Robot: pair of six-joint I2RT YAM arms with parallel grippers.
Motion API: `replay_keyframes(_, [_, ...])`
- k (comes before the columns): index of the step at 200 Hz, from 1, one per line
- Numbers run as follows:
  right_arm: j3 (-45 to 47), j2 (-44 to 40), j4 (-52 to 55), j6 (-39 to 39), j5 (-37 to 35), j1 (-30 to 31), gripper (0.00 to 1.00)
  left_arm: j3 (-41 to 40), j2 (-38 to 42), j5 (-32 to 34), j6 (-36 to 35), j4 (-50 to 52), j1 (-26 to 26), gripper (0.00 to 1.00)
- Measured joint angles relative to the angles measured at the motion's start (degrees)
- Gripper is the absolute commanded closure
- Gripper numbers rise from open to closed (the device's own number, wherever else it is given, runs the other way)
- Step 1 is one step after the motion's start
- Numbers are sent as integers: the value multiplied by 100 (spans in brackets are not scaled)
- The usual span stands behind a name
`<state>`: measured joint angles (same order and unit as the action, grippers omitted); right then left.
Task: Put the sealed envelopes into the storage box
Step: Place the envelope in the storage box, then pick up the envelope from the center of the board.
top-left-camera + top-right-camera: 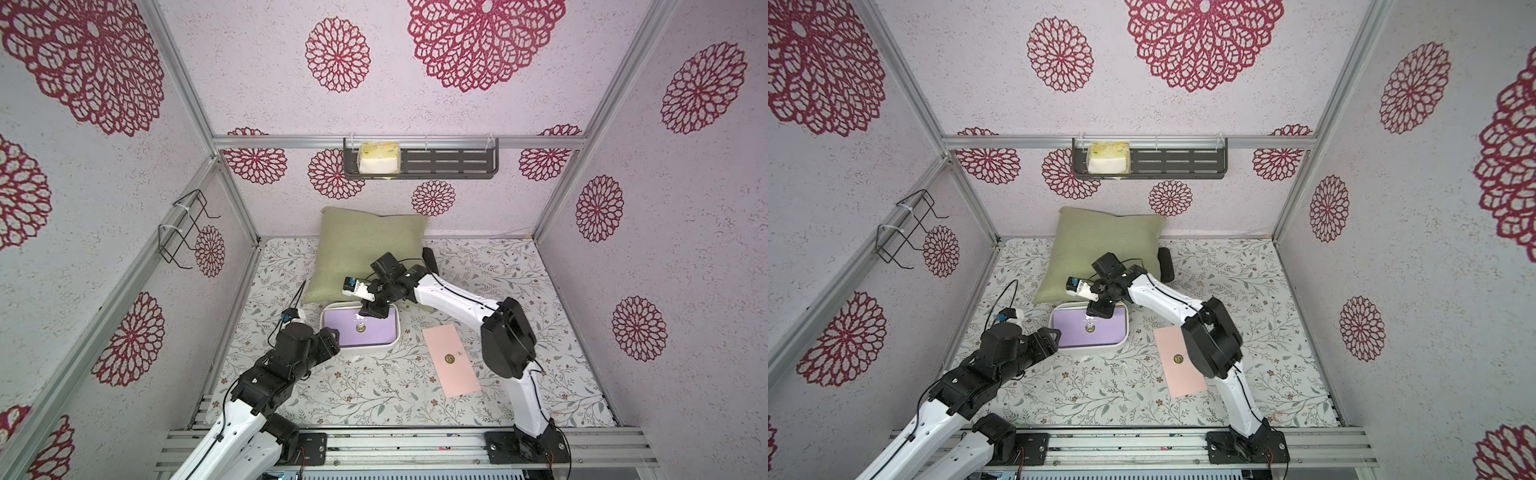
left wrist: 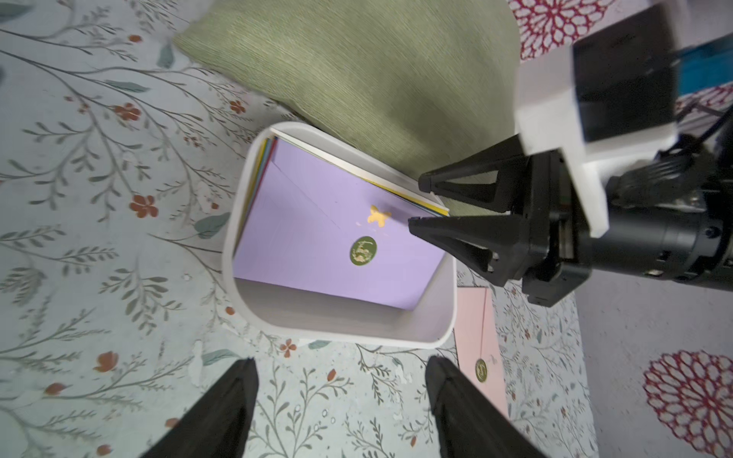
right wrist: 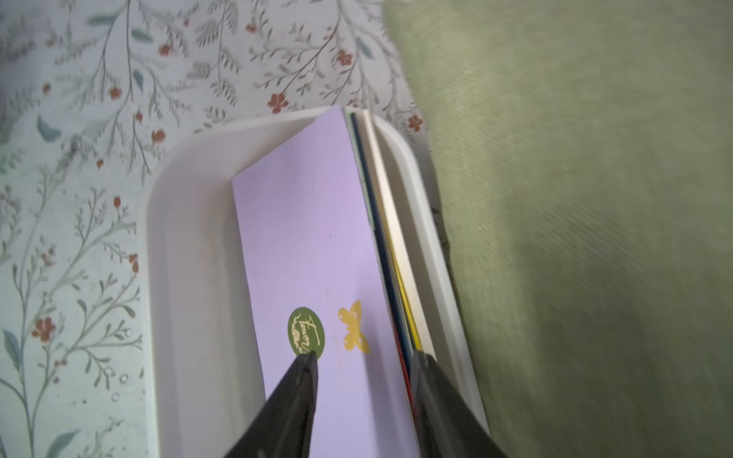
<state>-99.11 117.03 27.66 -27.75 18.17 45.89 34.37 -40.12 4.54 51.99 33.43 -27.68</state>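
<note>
Right gripper [image 3: 365,357] — jaws parted, gripping nothing — hangs over the storage box [image 2: 337,317], one fingertip [image 3: 303,372] by the seal of the lilac envelope [image 2: 317,238]. That envelope tops a stack inside the box. Left gripper [image 2: 341,361]: jaws spread wide, empty, just beside the box. A pink envelope [image 1: 451,359] lies on the table [image 1: 374,395] — near the box.

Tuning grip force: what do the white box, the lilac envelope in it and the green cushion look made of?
White storage box: likely moulded plastic, smooth white walls, rounded corners. Top lilac envelope: matte paper, crisp flap crease, thin edge. Green cushion: woven fabric, fine ribbed texture; filling unseen.
</note>
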Motion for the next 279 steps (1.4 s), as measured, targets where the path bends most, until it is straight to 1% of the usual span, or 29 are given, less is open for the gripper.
replay_keyframes(15, [1451, -1073, -966, 739, -90, -240, 51, 101, -358, -155, -59, -238, -330, 27])
replay_keyframes(31, [2962, -2297, -1991, 1641, -179, -634, 50, 343, -918, -269, -118, -470, -807, 30])
replay_keyframes(40, [3687, -2900, -2503, 2146, -216, -905, 50, 501, -1263, -302, -138, -603, -1040, 31])
replay_keyframes(55, [4656, -3716, -3032, 2889, -273, -1401, 51, 739, -1891, -363, -140, -911, -1423, 33])
replay_keyframes(78, [5733, -4492, -3263, 3814, -358, -2118, 52, 1049, -2988, -485, -83, -1506, -1974, 43])
replay_keyframes(103, [6647, -5038, -3180, 4531, -450, -2575, 53, 1578, -4304, -627, -35, -1996, -2483, 52])
replay_keyframes(117, [7134, -5327, -3110, 4811, -446, -2767, 53, 2037, -5082, -750, -2, -2175, -2743, 59])
replay_keyframes(140, [7670, -5567, -3005, 5084, -407, -2900, 53, 2712, -6065, -997, 50, -2365, -3016, 66])
replay_keyframes(165, [8048, -5602, -2953, 5239, -291, -2938, 53, 3012, -6620, -1207, 81, -2452, -3134, 69])
replay_keyframes(212, [8378, -5517, -3064, 5440, -63, -2942, 53, 3215, -7095, -1340, 149, -2358, -3141, 73])
replay_keyframes(236, [8347, -5340, -3237, 5466, 24, -2942, 54, 3222, -7117, -1300, 170, -2240, -3141, 74])
replay_keyframes(279, [8312, -5233, -3329, 5480, 107, -2946, 53, 3222, -7117, -1167, 221, -2044, -3141, 80])
